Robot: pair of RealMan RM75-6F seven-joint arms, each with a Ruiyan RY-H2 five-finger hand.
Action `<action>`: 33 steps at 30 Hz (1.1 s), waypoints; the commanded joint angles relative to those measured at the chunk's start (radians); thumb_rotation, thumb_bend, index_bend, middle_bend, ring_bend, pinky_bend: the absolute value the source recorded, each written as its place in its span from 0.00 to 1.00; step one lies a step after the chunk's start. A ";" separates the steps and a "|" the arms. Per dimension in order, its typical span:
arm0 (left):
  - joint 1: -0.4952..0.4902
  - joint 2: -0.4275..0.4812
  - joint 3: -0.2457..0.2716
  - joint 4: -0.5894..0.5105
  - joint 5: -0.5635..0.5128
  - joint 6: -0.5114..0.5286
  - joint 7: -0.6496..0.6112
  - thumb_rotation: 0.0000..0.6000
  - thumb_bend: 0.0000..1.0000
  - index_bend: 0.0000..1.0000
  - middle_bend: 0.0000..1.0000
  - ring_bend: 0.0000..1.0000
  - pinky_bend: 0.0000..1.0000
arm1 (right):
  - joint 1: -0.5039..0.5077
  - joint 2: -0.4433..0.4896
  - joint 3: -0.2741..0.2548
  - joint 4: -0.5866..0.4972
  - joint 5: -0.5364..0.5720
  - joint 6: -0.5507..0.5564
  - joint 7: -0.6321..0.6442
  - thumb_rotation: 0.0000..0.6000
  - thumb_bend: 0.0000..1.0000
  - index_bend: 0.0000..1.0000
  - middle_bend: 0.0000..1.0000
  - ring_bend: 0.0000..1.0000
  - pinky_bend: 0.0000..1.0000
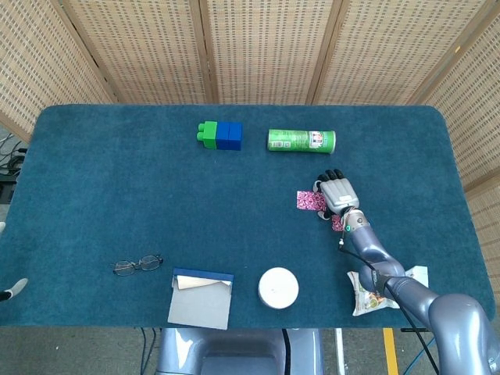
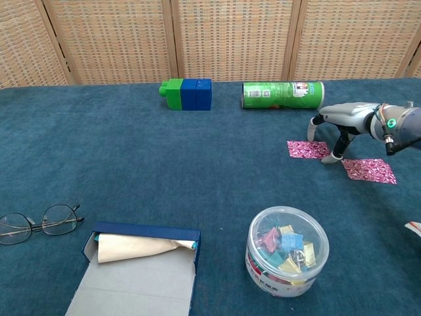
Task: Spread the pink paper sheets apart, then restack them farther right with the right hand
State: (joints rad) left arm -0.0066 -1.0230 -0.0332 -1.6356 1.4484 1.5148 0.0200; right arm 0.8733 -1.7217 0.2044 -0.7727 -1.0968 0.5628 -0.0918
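Observation:
Two pink patterned sheets lie apart on the blue table at the right. The left sheet [image 2: 308, 149] [image 1: 309, 201] is flat, and the right sheet [image 2: 368, 170] sits a little nearer to me; in the head view only a corner of it [image 1: 337, 223] shows beside the wrist. My right hand [image 2: 343, 120] [image 1: 337, 191] hovers palm down over the gap, fingers spread and pointing down. One fingertip [image 2: 336, 157] touches the cloth between the sheets, and another [image 2: 311, 136] stands by the left sheet's far edge. It holds nothing. Only a grey sliver of my left hand [image 1: 11, 291] shows at the table's left edge.
A green can [image 2: 283, 95] lies on its side behind the hand, with a green-and-blue block [image 2: 187, 93] further left. A clear tub of binder clips [image 2: 287, 251], an open blue box [image 2: 139, 266] and glasses [image 2: 38, 222] sit near the front. A crumpled wrapper [image 1: 375, 291] lies front right.

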 commanded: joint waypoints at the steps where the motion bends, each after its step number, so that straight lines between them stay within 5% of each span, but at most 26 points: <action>1: 0.000 0.000 0.000 0.000 0.000 0.000 0.000 0.93 0.11 0.02 0.00 0.00 0.00 | 0.000 0.001 0.001 -0.002 -0.001 0.001 0.001 1.00 0.34 0.47 0.18 0.00 0.00; 33: 0.000 0.000 -0.001 -0.001 0.003 0.002 0.000 0.93 0.11 0.02 0.00 0.00 0.00 | -0.013 0.053 0.006 -0.076 -0.031 0.028 0.026 1.00 0.36 0.49 0.19 0.00 0.00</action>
State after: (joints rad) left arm -0.0061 -1.0235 -0.0342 -1.6361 1.4509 1.5165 0.0203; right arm 0.8611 -1.6785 0.2098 -0.8379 -1.1224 0.5845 -0.0662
